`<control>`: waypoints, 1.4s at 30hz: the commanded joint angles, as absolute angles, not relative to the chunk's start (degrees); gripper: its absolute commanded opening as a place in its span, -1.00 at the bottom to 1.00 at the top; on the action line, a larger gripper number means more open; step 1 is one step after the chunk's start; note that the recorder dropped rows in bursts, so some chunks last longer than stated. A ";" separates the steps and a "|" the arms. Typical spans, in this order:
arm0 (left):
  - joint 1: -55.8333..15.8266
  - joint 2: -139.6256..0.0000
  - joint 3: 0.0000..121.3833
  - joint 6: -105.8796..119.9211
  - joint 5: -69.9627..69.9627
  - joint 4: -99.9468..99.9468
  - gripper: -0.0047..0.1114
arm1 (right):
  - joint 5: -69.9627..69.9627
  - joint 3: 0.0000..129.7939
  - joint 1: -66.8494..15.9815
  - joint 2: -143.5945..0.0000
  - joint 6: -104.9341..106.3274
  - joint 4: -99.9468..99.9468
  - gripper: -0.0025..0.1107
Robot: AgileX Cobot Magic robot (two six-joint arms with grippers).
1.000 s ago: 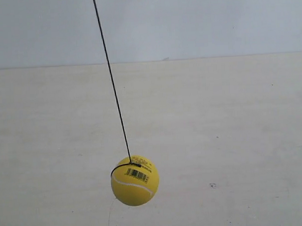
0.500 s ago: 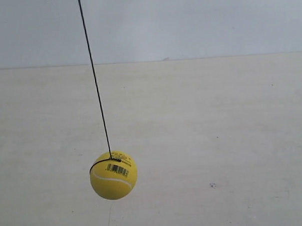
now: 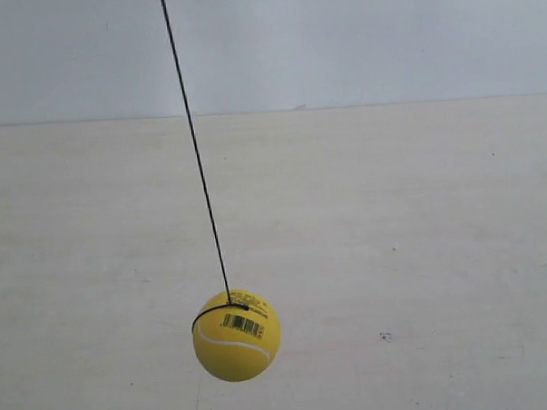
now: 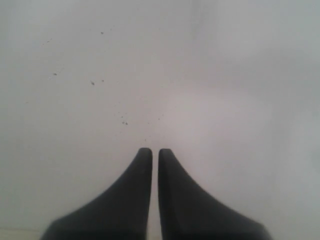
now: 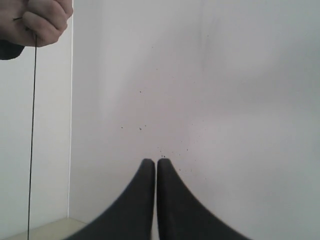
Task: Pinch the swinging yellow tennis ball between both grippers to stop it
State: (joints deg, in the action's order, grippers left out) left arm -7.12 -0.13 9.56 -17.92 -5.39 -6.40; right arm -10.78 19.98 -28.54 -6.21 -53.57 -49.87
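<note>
The yellow tennis ball (image 3: 236,335) hangs low in the exterior view on a thin black string (image 3: 196,154), above the pale table. Its barcode faces the camera. No arm shows in that view. My left gripper (image 4: 155,150) is shut with nothing between its black wedge jaws, over bare white surface. My right gripper (image 5: 155,160) is likewise shut and empty. The ball is out of both wrist views; only the string (image 5: 32,140) shows in the right wrist view, off to one side of the jaws.
A person's hand (image 5: 42,20) holds the top of the string in the right wrist view. The pale table (image 3: 394,254) meets a plain white wall (image 3: 357,38) behind. A table edge (image 5: 45,227) shows near the string.
The ball swung toward the exterior view's left half a second ago and has now swung back right and slightly lower.
</note>
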 commanded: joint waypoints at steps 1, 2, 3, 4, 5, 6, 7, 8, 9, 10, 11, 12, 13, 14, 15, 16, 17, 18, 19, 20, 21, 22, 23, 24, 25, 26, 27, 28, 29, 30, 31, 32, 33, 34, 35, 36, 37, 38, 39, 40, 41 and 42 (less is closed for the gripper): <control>-6.30 0.00 9.24 -3.51 -0.37 3.96 -0.84 | -11.07 20.00 -28.54 -5.86 -53.68 -49.86 -0.96; -6.30 0.00 9.24 0.75 0.00 6.38 -0.84 | -11.07 20.00 -28.54 -5.86 -53.68 -49.86 -0.96; -6.21 0.00 9.24 4.92 0.98 9.43 -0.84 | -11.07 20.00 -28.54 -5.86 -53.57 -49.86 -0.96; -5.81 0.00 9.24 8.68 1.63 12.16 -0.84 | -11.07 20.00 -28.54 -5.86 -53.57 -49.86 -0.96; -5.18 0.00 9.24 10.61 2.19 13.66 -0.84 | -11.07 20.00 -28.54 -5.86 -53.57 -49.86 -0.96; -4.70 0.00 9.24 10.73 2.75 13.52 -0.84 | -11.07 20.00 -28.54 -5.86 -53.57 -49.86 -0.96; -4.04 0.00 9.24 10.43 3.38 12.56 -0.84 | -11.07 20.00 -28.54 -5.86 -53.57 -49.86 -0.96; -3.40 0.00 9.24 9.65 3.95 11.11 -0.84 | -11.07 20.00 -28.54 -5.86 -53.57 -49.86 -0.96; -2.84 0.00 9.24 8.06 4.55 9.74 -0.84 | -11.07 20.00 -28.54 -5.86 -53.57 -49.86 -0.96; -2.53 0.00 9.24 5.54 4.82 7.86 -0.84 | -11.07 20.00 -28.54 -5.86 -53.68 -49.86 -0.96; -2.31 0.00 9.24 2.42 5.07 4.68 -0.84 | -11.07 20.00 -28.54 -5.86 -53.68 -49.86 -0.96; -2.31 0.00 9.24 0.00 5.40 2.86 -0.84 | -11.07 20.00 -28.54 -5.86 -53.68 -49.86 -0.96; -2.31 0.00 8.96 -1.70 5.42 1.54 -0.84 | -11.07 20.00 -28.54 -5.86 -53.68 -49.86 -0.96; -2.31 0.00 8.25 -1.98 4.64 1.43 -0.84 | -11.07 20.00 -28.54 -5.86 -53.68 -49.86 -0.96; -2.31 0.00 7.56 -1.98 3.83 1.57 -0.84 | -11.07 20.00 -28.54 -5.86 -53.68 -49.86 -0.96; -2.31 0.00 6.58 -2.14 2.91 1.55 -0.84 | -11.07 20.00 -28.54 -5.86 -53.68 -49.86 -0.96; -2.31 0.00 5.50 -2.14 2.12 1.55 -0.84 | -11.07 20.00 -28.54 -5.86 -53.57 -49.86 -0.96; -2.31 0.00 4.55 -2.14 1.60 1.55 -0.84 | -11.07 20.00 -28.54 -5.86 -53.57 -49.86 -0.96; -2.31 0.00 3.35 -2.14 1.05 1.55 -0.84 | -11.07 20.00 -28.54 -5.86 -53.57 -49.86 -0.96; -2.31 0.00 2.20 -2.14 0.75 1.55 -0.84 | -11.07 20.00 -28.54 -5.86 -53.57 -49.86 -0.96; -2.31 0.00 1.12 -2.14 0.34 1.43 -0.84 | -11.07 20.00 -28.54 -5.86 -53.57 -49.86 -0.96; -2.31 0.00 0.18 -2.14 0.00 1.00 -0.84 | -11.07 20.00 -28.54 -5.86 -53.57 -49.86 -0.96; -1.76 0.00 0.00 -2.14 0.00 0.34 -0.84 | -11.07 20.00 -28.54 -5.86 -53.69 -49.86 -0.96; -0.57 0.00 0.00 -2.14 2.26 -0.44 -0.84 | -11.36 20.00 -28.54 -5.86 -53.69 -49.86 -0.96; -0.14 0.00 0.00 -2.14 2.98 -0.95 -0.84 | -11.47 20.00 -28.54 -5.86 -53.69 -49.63 -0.96; 0.73 0.00 0.00 -2.14 4.55 -1.02 -0.84 | -11.47 20.00 -28.54 -5.86 -53.69 -49.63 -0.96; 0.98 0.00 0.00 -2.14 5.07 -1.02 -0.84 | -11.47 20.00 -28.54 -5.86 -53.69 -49.63 -0.96; 0.98 0.00 0.00 -2.14 6.37 -1.02 -0.84 | -11.47 20.00 -28.54 -5.86 -53.59 -49.64 -0.96; 0.98 0.00 0.00 -2.14 7.15 -1.02 -0.84 | -11.47 20.00 -28.54 -5.86 -53.59 -49.64 -0.96; 0.98 0.00 0.00 -2.14 9.01 -1.02 -0.84 | -11.47 20.00 -28.54 -5.86 -53.59 -49.64 -0.96; 0.98 0.00 0.00 -1.75 10.34 -1.15 -0.84 | -11.47 20.00 -28.54 -5.86 -53.59 -49.64 -0.96; 0.98 0.00 0.00 1.00 12.49 -1.15 -0.84 | -11.47 20.00 -28.54 -5.86 -53.59 -49.64 -0.96; 0.98 0.00 0.00 4.83 14.68 -1.15 -0.84 | -11.47 20.00 -28.54 -5.86 -53.59 -49.64 -0.96; 0.98 0.00 0.00 5.99 15.94 -1.15 -0.84 | -11.47 20.00 -28.54 -5.86 -53.59 -49.64 -0.96; 0.98 0.00 0.00 5.99 16.92 -0.53 -0.84 | -11.47 20.00 -28.54 -5.86 -53.59 -49.64 -0.96; 0.98 0.00 0.00 5.99 16.92 0.47 -0.84 | -11.47 20.00 -28.54 -5.86 -53.59 -49.64 -0.96; 0.98 0.00 0.00 5.99 16.92 1.01 -0.84 | -11.47 20.00 -28.54 -5.86 -53.59 -49.64 -0.96; 0.98 0.00 0.00 5.99 16.92 1.01 -0.84 | -11.47 20.00 -28.54 -5.86 -53.59 -49.64 -0.96; 0.98 0.00 0.00 4.87 16.92 1.13 -0.84 | -11.47 20.00 -28.54 -5.86 -53.59 -49.64 -0.96; 0.98 0.00 0.00 3.29 16.92 1.96 -0.84 | -11.47 20.00 -28.54 -5.86 -53.59 -49.64 -0.96; 0.98 0.00 0.00 2.79 16.92 1.96 -0.84 | -11.47 20.00 -28.54 -5.86 -53.59 -49.64 -0.96; 0.98 0.00 0.00 2.79 16.92 1.96 -0.84 | -11.47 20.00 -28.54 -5.86 -53.59 -49.64 -0.96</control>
